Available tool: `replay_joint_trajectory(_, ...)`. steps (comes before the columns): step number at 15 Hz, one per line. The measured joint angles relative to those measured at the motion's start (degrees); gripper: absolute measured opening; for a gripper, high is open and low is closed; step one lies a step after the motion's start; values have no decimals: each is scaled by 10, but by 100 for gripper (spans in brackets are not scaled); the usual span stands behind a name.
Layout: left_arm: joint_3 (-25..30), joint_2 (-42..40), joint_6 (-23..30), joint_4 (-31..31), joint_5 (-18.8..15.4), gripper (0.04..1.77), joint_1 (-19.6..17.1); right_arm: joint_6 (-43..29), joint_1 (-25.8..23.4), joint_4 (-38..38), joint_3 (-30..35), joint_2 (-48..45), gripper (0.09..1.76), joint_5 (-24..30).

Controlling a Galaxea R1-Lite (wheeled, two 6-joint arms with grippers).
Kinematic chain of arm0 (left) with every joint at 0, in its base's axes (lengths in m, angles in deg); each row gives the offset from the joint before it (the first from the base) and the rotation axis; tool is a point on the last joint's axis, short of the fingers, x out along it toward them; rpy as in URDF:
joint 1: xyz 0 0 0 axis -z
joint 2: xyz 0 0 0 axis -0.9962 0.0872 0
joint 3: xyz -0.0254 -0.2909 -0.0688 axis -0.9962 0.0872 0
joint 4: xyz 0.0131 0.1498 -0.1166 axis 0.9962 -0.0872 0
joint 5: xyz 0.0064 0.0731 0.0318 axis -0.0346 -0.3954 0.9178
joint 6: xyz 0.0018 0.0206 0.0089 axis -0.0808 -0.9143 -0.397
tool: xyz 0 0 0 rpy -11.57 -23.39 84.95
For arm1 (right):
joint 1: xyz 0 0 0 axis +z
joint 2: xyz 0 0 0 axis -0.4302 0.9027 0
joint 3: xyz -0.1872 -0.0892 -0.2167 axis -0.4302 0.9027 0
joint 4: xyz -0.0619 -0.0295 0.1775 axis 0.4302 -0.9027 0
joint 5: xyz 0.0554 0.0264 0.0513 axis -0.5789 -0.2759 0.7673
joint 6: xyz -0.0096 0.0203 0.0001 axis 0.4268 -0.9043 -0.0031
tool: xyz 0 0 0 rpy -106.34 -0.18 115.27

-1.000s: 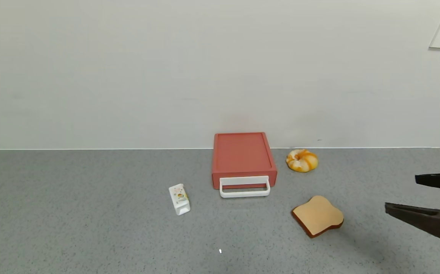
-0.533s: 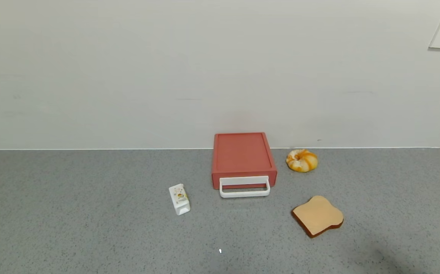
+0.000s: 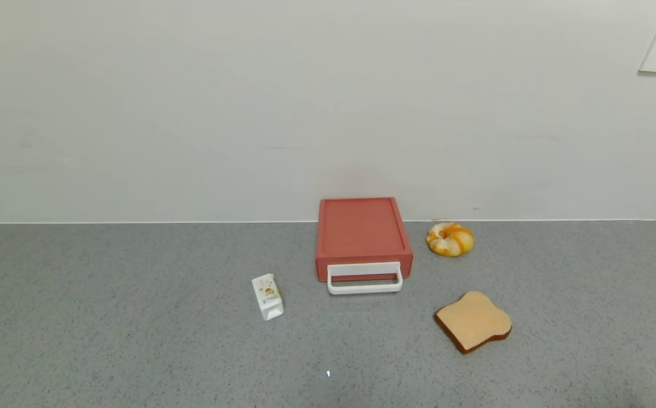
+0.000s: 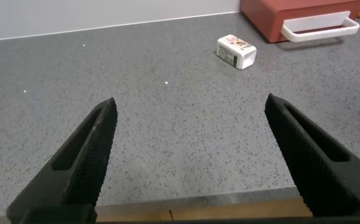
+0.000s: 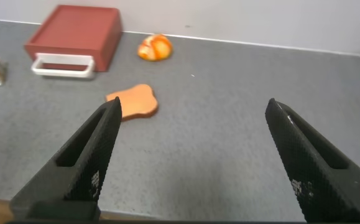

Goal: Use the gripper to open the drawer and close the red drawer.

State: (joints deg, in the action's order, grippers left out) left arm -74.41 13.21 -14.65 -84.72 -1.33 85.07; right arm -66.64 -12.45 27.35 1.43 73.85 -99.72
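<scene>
The brick-red drawer [image 3: 363, 235] sits shut against the back wall, its white loop handle [image 3: 365, 279] facing me. It also shows in the left wrist view [image 4: 291, 14] and in the right wrist view [image 5: 75, 36]. Neither gripper shows in the head view. My left gripper [image 4: 192, 107] is open and empty over the counter's near edge, far from the drawer. My right gripper [image 5: 193, 109] is open and empty, hanging over bare counter on the near right, with the toast slice [image 5: 133, 102] ahead of it.
A small white milk carton [image 3: 267, 296] lies left of the drawer. A bagel [image 3: 450, 238] sits right of the drawer near the wall. The toast slice [image 3: 473, 321] lies in front of it. The grey counter [image 3: 135, 340] ends at a wooden front edge [image 4: 229, 210].
My right gripper was at the right edge of the head view one second ago, fingers apart. It has pulled back out of that view. The drawer and the food have not moved.
</scene>
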Motion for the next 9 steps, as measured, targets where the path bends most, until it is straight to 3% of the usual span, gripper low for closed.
replay_joint_trajectory(4,0,0,0,0,0,172,0,1,-86,-23,15,-77,170,4)
replay_joint_trajectory(9,0,0,0,0,0,172,0,8,-124,-27,94,-187,170,49)
